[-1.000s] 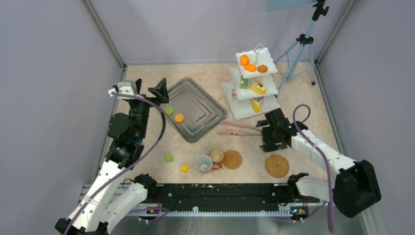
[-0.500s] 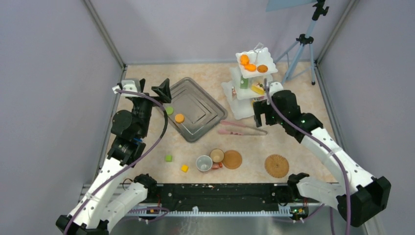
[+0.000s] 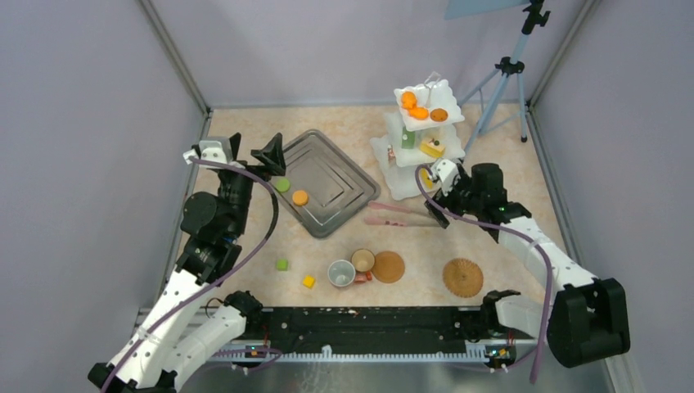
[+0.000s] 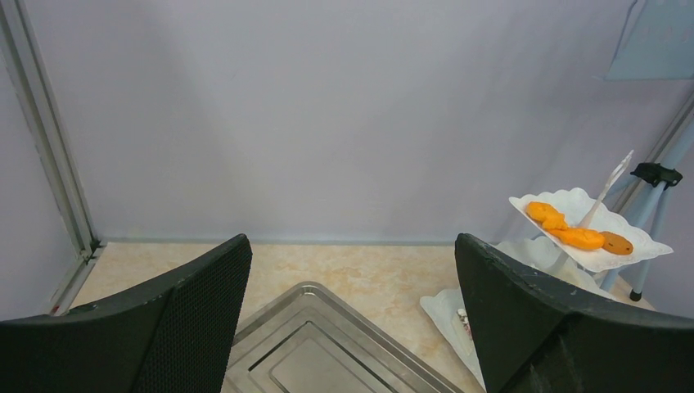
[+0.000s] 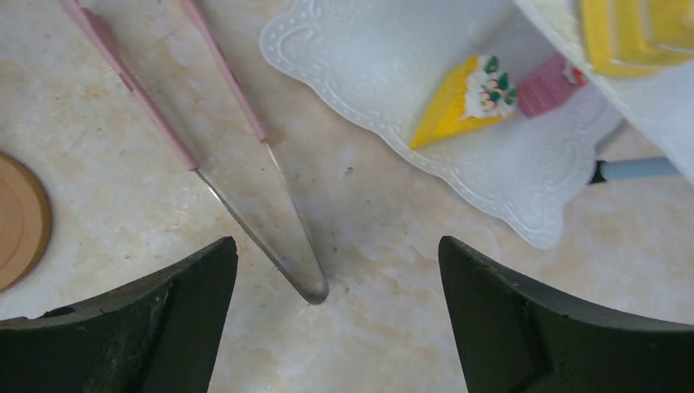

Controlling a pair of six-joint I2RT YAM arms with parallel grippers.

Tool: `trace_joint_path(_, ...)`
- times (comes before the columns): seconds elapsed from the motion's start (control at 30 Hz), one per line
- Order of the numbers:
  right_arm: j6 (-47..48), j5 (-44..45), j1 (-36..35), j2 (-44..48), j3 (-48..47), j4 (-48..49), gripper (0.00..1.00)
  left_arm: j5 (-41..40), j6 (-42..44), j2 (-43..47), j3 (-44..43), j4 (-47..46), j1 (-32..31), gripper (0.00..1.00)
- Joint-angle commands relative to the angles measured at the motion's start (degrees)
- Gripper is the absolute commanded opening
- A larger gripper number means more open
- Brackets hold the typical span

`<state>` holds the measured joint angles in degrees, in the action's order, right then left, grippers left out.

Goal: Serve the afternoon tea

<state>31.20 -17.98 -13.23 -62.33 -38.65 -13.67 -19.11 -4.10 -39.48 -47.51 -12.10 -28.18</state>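
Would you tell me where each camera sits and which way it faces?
Top external: high behind the robot, looking down on the table; left arm and right arm show.
Left wrist: on the left arm, facing level over the steel tray to the far wall; left gripper shows, open.
Right wrist: on the right arm, looking down at the pink tongs and yellow cake wedge; right gripper shows, open.
Shared: top external and left wrist see the orange rounds on the three-tier stand.

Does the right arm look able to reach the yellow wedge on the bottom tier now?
Probably yes: the open right tool hovers beside the stand, and nothing stands between it and the yellow wedge.
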Motion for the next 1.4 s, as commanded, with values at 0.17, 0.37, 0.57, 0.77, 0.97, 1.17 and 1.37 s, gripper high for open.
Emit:
trace_joint_path(0.17, 6.8, -16.1, 1.0, -13.5, -4.3, -0.6, 0.91, -2.0, 2.2, 1.1, -1.2, -2.8, -1.7, 0.99)
trace_joint_path(0.37, 10.7, -17.3, 0.5, -19.9, -7.7, -3.3, 0.86, -2.2, 2.4, 1.3, -1.3, -2.8, -2.1, 0.99)
trace_joint_path(0.57, 11.7, -12.6, -1.8, -23.7, -7.5, -0.4, 0.90, -2.0, 2.2, 1.3, -1.5, -2.6, -2.1, 0.99)
trace_joint_path(0.77, 10.8, -8.5, -5.2, -27.6, -6.6, 4.5, 0.92, -1.9, 2.2, 1.1, -1.5, -2.6, -2.1, 0.99)
trace_joint_path(0.97, 9.4, -6.3, -7.3, -28.7, -5.7, 7.5, 0.86, -2.0, 2.2, 1.2, -1.5, -2.6, -2.0, 0.99)
trace_joint_path(1.17, 6.6, -8.1, -7.4, -27.4, -5.2, 7.1, 0.77, -1.8, 2.2, 0.9, -1.3, -2.7, -1.9, 0.99)
trace_joint_path(1.37, 0.9, -7.8, -7.4, -20.1, -2.0, 7.9, 0.75, -1.0, 1.6, 0.6, -1.3, -2.6, -1.9, 0.99)
